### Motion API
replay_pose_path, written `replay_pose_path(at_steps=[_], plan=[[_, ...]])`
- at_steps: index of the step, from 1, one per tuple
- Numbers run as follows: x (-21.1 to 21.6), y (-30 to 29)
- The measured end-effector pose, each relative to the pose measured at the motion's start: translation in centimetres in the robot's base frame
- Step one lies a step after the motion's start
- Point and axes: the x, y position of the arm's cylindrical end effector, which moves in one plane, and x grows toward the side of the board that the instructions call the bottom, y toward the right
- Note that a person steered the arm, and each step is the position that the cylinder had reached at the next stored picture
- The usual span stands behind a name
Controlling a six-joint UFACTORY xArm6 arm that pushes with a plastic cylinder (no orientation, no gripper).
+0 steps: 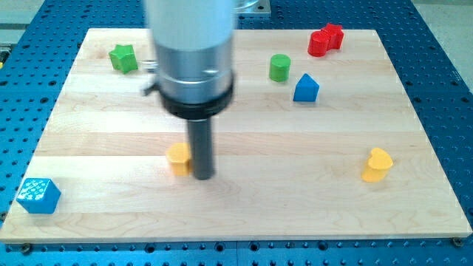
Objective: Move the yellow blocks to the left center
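pressing my tip against the right-hand side of the nearer yellow block, i stand just below the middle of the wooden board. my end is only a bare rod, with nothing to spread or pinch; it simply touches the block from the view's right. this block lies a little left of centre, with open wood between it and the left edge. the second yellow block, heart-like in outline, sits well apart near the right edge at about the same height.

to do this push well, i judge i should keep my tip centred on the block's right face and drive straight towards the view's left, perhaps slightly upward, so it does not spin off and slip past me. the blue cube at the lower left corner and the green star at the upper left flank the target area; a level course should pass between them.
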Motion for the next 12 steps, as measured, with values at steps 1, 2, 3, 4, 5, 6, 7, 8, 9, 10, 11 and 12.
replay_pose_path(at_steps=[1,2,3,4,5,6,7,8,9,10,11,12], plan=[[-1.1,-6.6],[-4.4,-11.0],[-6.4,-14.3],[-6.2,-12.0],[-6.3,-1.6],[-6.8,9.4],[-7.6,19.8],[-8.8,26.5],[-8.2,28.8],[-3.3,28.8],[-0.5,25.8],[1.2,27.4]])
